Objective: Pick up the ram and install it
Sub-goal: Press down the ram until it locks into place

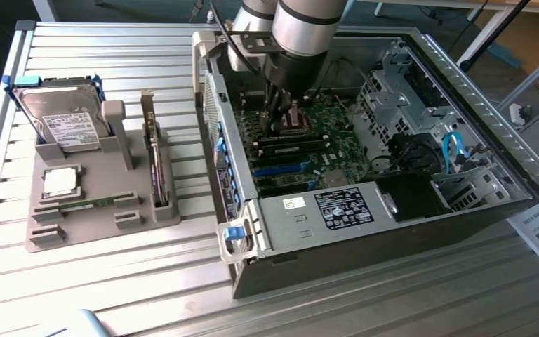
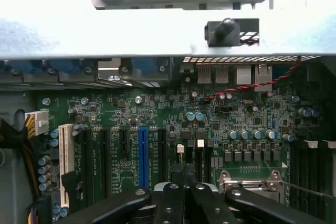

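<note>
**Desk** (image 1: pixel 110 295): ribbed light metal top, carries all items.

**Holder** (image 1: pixel 82 228): grey moulded plastic fixture, near the desk edge at the exterior view's left. Contents:
- Hard drive (image 1: pixel 64 123): large, silver, white label, propped at the holder's far end.
- Processor (image 1: pixel 60 181): square silver chip in a recess, mid holder.
- Ram (image 1: pixel 90 204): long narrow green circuit-board stick, lying flat in a slot just on the near side of the processor. Well apart from the gripper, nothing touching it.
- Upright card (image 1: pixel 157 172): thin, dark, stands on edge along the holder side nearest the case.

**PC case** (image 1: pixel 288 232): open grey metal tower on its side, beside the holder, towards the exterior view's right. Inside:
- Motherboard (image 1: pixel 335 133): green, w/ long black slots.
- Black-labelled box (image 1: pixel 347 209) at the near wall.
- Light blue cable (image 1: pixel 452 151) by the drive cage.

**Arm** (image 1: pixel 302 28): silver and black, reaches down into the case from the desk's far side.

**Gripper** (image 1: pixel 283 123): black, low over the motherboard near the long black slots. In the wrist view the gripper (image 2: pixel 185 182) has its fingers (image 2: pixel 170 198) pressed together, narrow; can't tell if anything sits between them. Blue slot (image 2: pixel 143 150) and white slot (image 2: pixel 65 156) lie just beyond.
</note>
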`<action>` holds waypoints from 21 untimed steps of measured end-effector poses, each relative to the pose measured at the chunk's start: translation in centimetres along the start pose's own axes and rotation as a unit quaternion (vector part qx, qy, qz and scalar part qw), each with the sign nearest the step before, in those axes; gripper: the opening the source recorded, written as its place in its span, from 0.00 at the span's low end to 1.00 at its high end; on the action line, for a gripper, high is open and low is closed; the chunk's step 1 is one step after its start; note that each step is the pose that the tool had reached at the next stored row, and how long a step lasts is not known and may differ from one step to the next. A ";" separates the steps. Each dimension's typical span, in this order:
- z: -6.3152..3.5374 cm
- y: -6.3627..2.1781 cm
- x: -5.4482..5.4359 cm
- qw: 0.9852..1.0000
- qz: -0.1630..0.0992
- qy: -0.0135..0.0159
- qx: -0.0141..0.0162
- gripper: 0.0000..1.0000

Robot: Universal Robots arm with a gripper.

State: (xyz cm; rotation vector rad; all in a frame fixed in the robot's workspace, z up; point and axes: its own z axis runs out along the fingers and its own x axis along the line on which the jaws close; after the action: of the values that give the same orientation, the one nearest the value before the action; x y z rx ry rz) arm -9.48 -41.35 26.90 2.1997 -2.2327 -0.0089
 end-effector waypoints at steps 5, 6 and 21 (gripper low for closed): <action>-1.23 -0.01 0.0 1.000 0.000 0.003 -0.001 0.10; -1.47 -0.01 0.0 1.000 0.000 0.003 -0.002 0.10; -3.69 -0.30 0.0 1.000 0.000 0.008 -0.003 0.10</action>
State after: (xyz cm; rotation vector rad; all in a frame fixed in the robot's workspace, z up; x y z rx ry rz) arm -9.15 -41.34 30.59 2.1882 -2.2215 0.0022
